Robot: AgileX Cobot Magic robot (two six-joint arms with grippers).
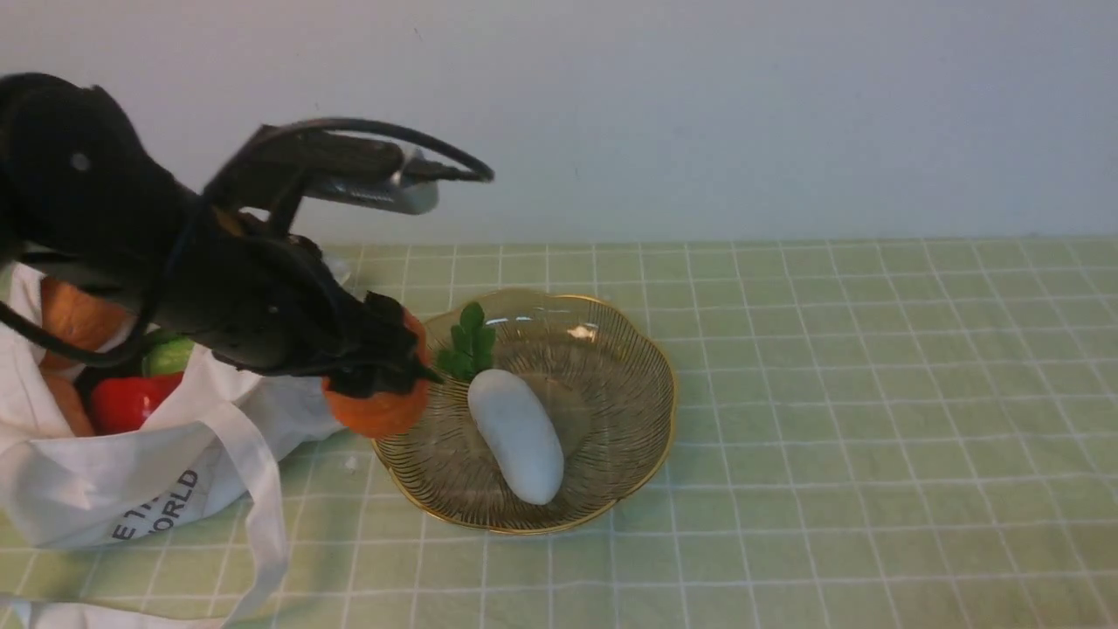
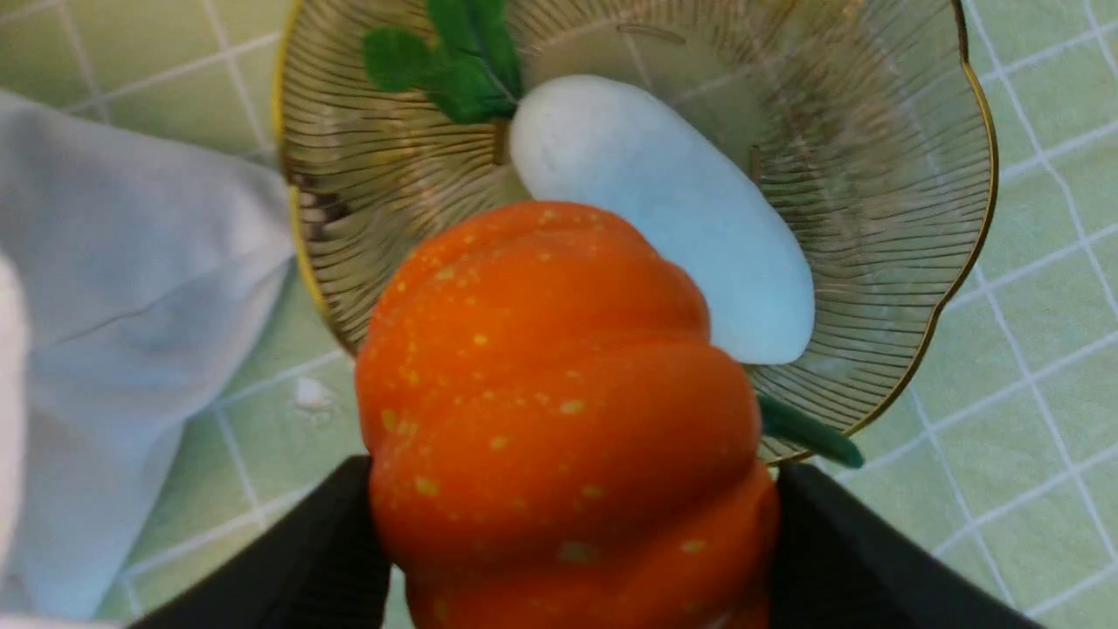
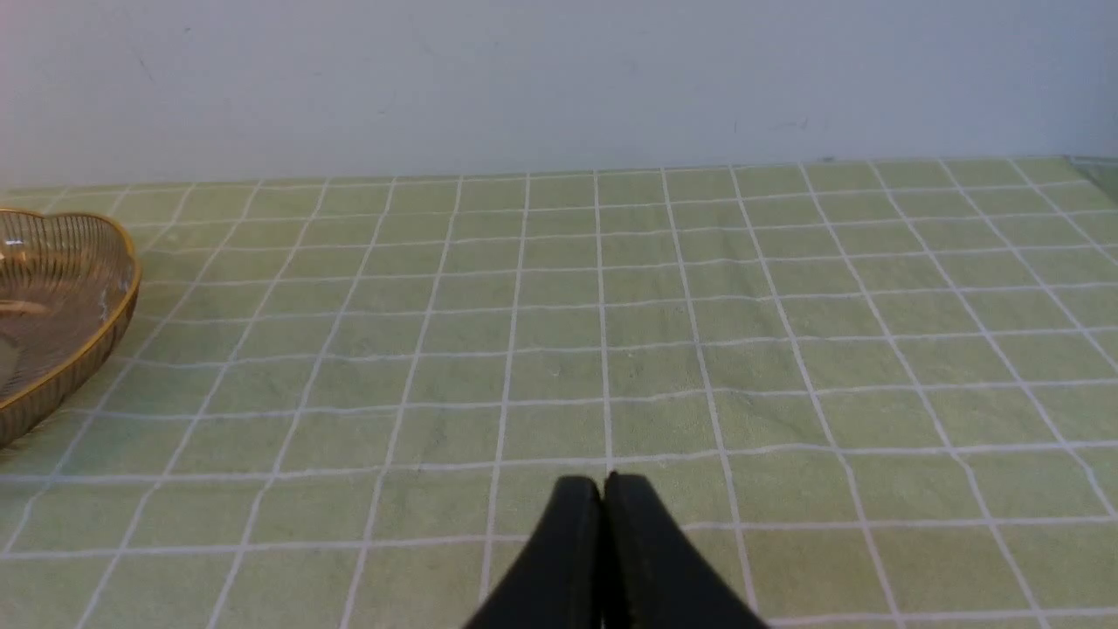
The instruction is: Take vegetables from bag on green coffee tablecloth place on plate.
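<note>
My left gripper [image 1: 393, 367] is shut on the ribbed orange pumpkin [image 1: 380, 411], also in the left wrist view [image 2: 559, 411], and holds it in the air at the near-left rim of the amber glass plate [image 1: 629, 454]. A white radish [image 1: 517, 435] with green leaves [image 1: 468, 345] lies in the plate. The white bag [image 1: 105, 489] lies at the left on the green tablecloth [image 1: 873, 393], holding a red pepper [image 1: 127, 400], a green piece [image 1: 168, 356] and brown round ones [image 1: 74, 319]. My right gripper [image 3: 603, 485] is shut and empty, low over bare cloth; it does not show in the front view.
A grey wall [image 1: 699, 114] stands close behind the table's far edge. The bag's long strap [image 1: 262, 515] trails forward over the cloth near the plate. The plate's rim [image 3: 79, 349] shows at the edge of the right wrist view.
</note>
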